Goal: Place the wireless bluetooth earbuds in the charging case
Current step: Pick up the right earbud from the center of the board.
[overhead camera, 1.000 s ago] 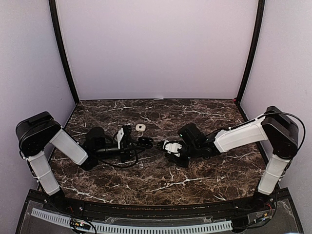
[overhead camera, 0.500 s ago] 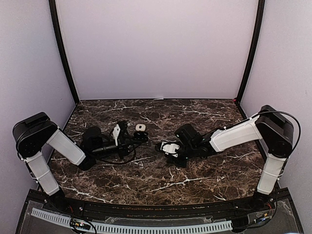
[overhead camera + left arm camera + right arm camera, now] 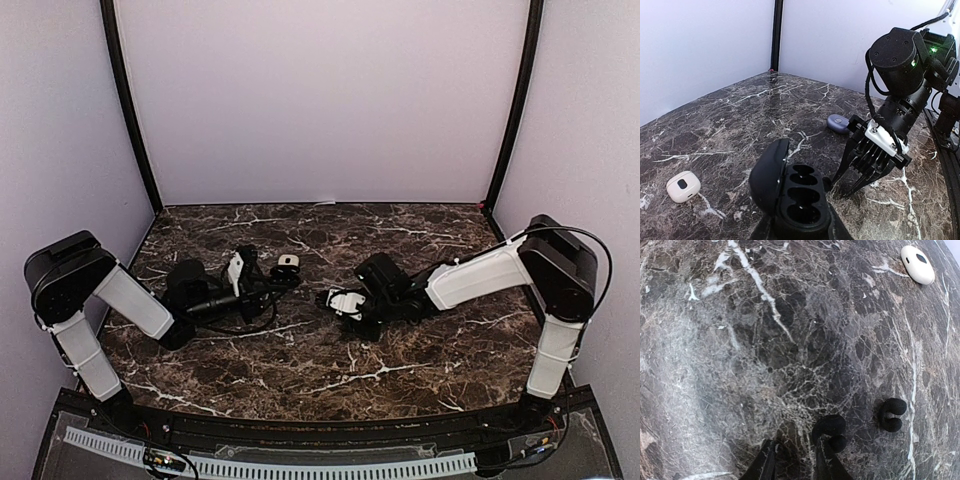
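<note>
The left wrist view's bottom edge cut off the open black oval charging case (image 3: 799,202) and nearly all of my left gripper (image 3: 797,232). The right wrist view's bottom edge cropped my right gripper (image 3: 795,465). Contact between its finger and the small black curved earbud (image 3: 830,430) was indeterminable. From above, that earbud was too small to resolve.

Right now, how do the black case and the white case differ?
The black case is open, lid tilted back, wells look empty; the white case is shut. The left hand holds the black case, while the white case lies free on the table. Both are small and rounded.
</note>
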